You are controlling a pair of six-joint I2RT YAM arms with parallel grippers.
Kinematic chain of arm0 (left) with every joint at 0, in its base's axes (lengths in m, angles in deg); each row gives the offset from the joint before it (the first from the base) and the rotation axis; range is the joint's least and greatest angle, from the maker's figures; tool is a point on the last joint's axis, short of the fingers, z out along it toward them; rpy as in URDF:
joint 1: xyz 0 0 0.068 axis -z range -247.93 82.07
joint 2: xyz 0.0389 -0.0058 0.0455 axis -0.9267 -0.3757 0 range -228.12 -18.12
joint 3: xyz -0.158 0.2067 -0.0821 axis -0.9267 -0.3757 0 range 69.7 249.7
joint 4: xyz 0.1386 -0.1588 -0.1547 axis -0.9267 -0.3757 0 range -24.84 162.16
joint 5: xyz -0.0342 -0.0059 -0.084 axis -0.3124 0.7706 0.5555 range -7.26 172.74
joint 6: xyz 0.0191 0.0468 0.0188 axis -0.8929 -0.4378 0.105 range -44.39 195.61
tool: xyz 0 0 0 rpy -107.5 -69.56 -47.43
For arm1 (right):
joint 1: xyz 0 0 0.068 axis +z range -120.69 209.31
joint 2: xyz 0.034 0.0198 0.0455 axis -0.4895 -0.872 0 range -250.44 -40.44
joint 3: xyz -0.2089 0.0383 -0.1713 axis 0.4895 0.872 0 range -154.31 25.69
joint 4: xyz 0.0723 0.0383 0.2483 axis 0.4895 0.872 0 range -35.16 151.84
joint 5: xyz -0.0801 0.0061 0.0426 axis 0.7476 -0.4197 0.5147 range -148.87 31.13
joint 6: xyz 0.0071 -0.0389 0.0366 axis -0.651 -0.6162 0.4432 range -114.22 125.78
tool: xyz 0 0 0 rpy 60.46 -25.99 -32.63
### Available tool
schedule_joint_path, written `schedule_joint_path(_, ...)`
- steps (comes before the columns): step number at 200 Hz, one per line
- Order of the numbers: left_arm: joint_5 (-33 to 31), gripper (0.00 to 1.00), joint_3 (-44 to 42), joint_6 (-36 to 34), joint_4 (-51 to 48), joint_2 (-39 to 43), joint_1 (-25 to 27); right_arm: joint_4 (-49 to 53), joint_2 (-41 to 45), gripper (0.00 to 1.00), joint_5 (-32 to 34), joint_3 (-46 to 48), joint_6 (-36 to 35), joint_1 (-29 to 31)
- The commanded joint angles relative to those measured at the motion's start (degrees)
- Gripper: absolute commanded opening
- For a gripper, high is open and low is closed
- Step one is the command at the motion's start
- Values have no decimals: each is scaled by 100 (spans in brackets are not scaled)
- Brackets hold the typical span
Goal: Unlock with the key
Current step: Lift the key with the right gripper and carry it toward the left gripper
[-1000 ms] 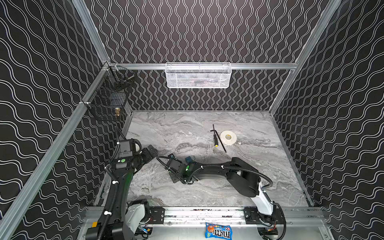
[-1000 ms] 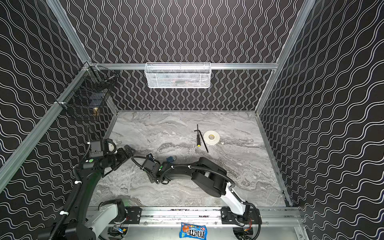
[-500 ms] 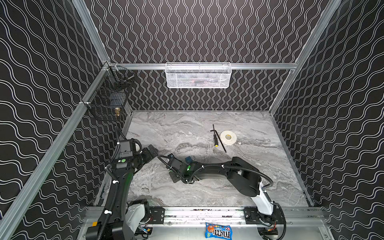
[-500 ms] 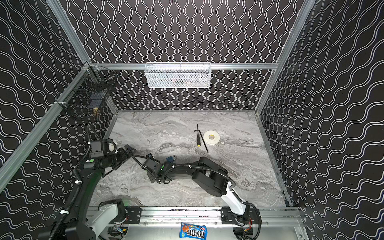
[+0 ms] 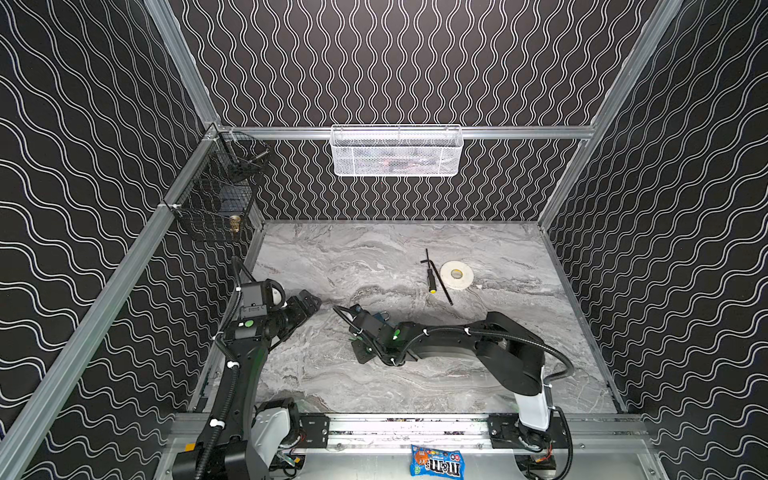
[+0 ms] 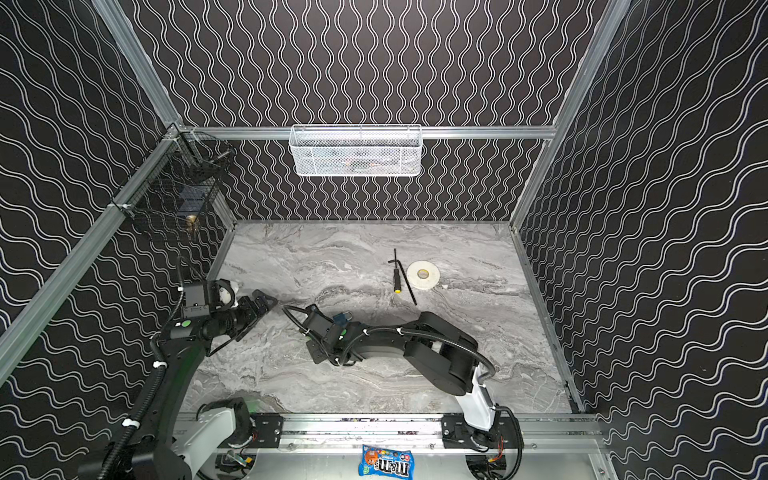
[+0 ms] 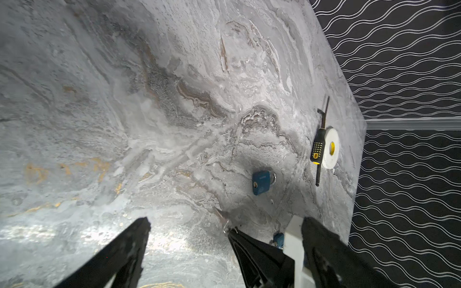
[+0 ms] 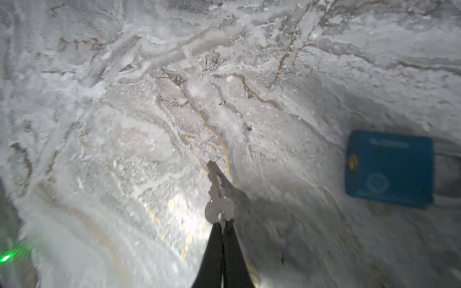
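Pinching the silver key [image 8: 218,197] by its round head, the right gripper [image 8: 222,225] has its two black fingers pressed together. The toothed blade points away from them, low over the grey marble table [image 5: 374,249]; whether the tip touches the surface cannot be told. The blue padlock [image 8: 389,169] lies flat on the marble off to one side of the key and clear of it. Its brass keyhole sits in the narrow end that faces the arms, and its steel shackle is at the far end. In both top views the padlock shows as a small blue patch beside the right arm's wrist, near the middle of the table and somewhat toward the front rail.

The left gripper [image 5: 306,303] hovers to the left of the pair with its jaws spread wide and nothing between them, aimed toward the key and padlock. In the left wrist view, the key and the right arm's fingers appear between its own fingers.

Farther back and to the right, well apart from the padlock, a screwdriver [image 5: 431,282] with a black-and-yellow handle lies alongside a thin black L-shaped rod [image 5: 444,286]. A flat white tape roll [image 5: 456,274] lies just beside them.

A white mesh basket [image 5: 397,151] hangs from the back rail, and a black wire basket [image 5: 216,199] hangs from the left rail near the corner. A blue candy bag [image 5: 436,461] rests on the metal frame in front of the table.
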Motion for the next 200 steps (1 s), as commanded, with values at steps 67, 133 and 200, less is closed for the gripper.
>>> schedule_joint_path(67,653,99,-141,1391,784,360,753,-986,1492,0,-171,1151,440,-353)
schedule_joint_path(133,362,98,-230,2963,1737,452,1979,-1254,2494,0,-4,1444,616,-515)
schedule_joint_path(200,-183,98,-334,3904,2745,342,2759,-1650,2924,0,84,1275,529,-511)
